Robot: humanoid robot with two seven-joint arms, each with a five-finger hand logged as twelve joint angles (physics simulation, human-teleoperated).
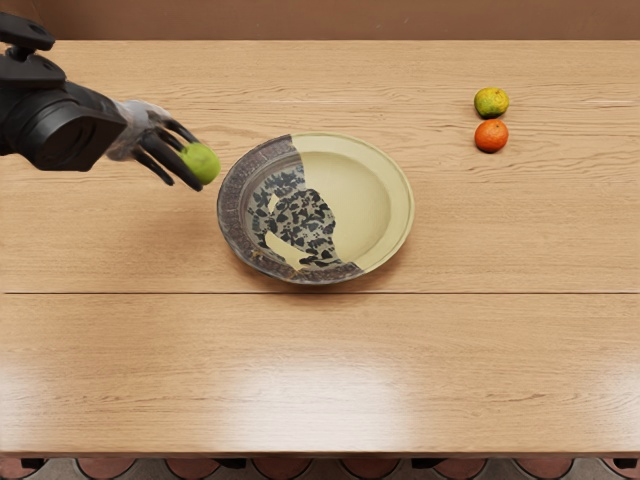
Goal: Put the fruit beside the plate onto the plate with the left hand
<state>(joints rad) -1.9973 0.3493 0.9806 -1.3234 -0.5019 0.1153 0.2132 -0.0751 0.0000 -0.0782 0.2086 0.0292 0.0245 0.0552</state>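
Just left of the plate [393, 196], close to its rim but not over it, a small green fruit [203, 162] is gripped by the curled dark fingers of the left hand [157, 146], whose arm reaches in from the left edge. Well right of the plate and farther back on the wooden table [320, 370], a yellow-green fruit [491, 101] and an orange fruit [491, 135] sit just beside each other.

Raised rim of the plate [231, 192] sits just right of the robot hand [152, 142] holding the green fruit [201, 162]; bare tabletop [320, 370] around; yellowish fruit [491, 101] and orange [491, 135] far right, well clear.
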